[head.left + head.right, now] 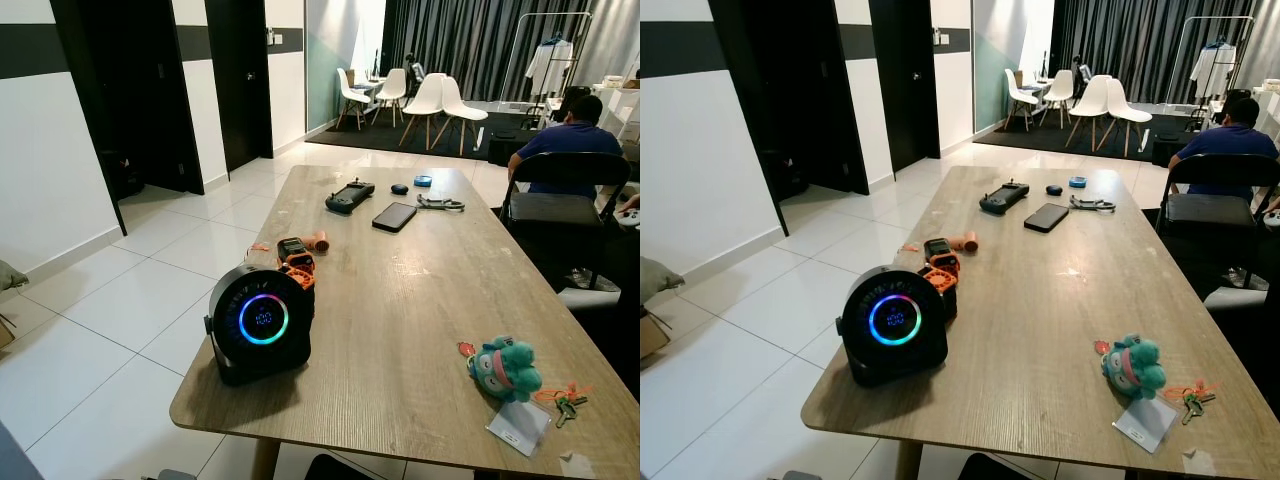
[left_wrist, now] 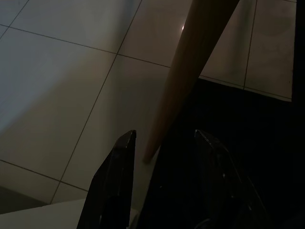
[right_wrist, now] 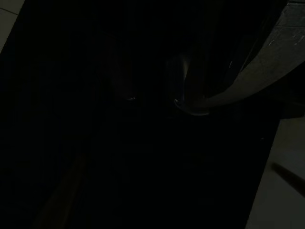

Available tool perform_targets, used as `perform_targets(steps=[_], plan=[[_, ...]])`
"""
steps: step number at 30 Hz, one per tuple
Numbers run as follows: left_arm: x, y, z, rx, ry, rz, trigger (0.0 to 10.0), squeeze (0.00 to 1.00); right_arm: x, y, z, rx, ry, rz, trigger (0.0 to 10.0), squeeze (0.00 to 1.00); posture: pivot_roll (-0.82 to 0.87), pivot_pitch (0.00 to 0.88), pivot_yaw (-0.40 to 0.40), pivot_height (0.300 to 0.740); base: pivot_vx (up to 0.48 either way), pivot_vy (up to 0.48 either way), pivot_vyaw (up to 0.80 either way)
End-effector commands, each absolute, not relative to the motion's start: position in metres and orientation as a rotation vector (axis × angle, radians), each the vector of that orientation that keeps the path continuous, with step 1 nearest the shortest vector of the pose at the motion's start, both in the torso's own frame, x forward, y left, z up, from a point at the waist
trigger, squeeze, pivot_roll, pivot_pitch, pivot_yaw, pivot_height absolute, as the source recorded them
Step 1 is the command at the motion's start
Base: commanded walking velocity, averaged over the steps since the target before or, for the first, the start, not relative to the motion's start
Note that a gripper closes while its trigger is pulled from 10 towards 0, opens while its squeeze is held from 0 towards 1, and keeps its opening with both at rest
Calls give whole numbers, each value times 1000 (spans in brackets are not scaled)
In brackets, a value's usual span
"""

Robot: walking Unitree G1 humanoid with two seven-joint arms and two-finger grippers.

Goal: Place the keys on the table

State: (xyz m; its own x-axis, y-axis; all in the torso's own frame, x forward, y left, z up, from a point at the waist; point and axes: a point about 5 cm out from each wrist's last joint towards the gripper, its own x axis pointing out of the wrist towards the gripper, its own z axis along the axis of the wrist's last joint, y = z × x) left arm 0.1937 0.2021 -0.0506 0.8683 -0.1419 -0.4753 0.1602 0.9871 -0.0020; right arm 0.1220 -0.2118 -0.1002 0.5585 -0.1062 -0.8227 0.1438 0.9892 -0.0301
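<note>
The keys lie on the desk at its near right corner, beside a white tag and a teal plush toy. A round black speaker glows at near left; a phone lies farther back. Below, the left hand hangs open over floor tiles; the right hand's state cannot be told.

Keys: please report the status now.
Left gripper open, idle over floor. Keys lie on table, beside plush toy. Nothing blocks them.
</note>
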Motion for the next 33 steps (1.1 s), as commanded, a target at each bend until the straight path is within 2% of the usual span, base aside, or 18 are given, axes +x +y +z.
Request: perform_targets(steps=[1, 33], plan=[[190, 207, -51, 37, 494, -144, 10000, 0, 120, -214, -100, 45, 968, -154, 10000, 0, 31, 47, 15, 740, 0, 0, 0], [187, 206, -52, 37, 496, -164, 10000, 0, 117, -215, -101, 47, 968, -158, 10000, 0, 34, 52, 15, 740, -276, 0, 0]])
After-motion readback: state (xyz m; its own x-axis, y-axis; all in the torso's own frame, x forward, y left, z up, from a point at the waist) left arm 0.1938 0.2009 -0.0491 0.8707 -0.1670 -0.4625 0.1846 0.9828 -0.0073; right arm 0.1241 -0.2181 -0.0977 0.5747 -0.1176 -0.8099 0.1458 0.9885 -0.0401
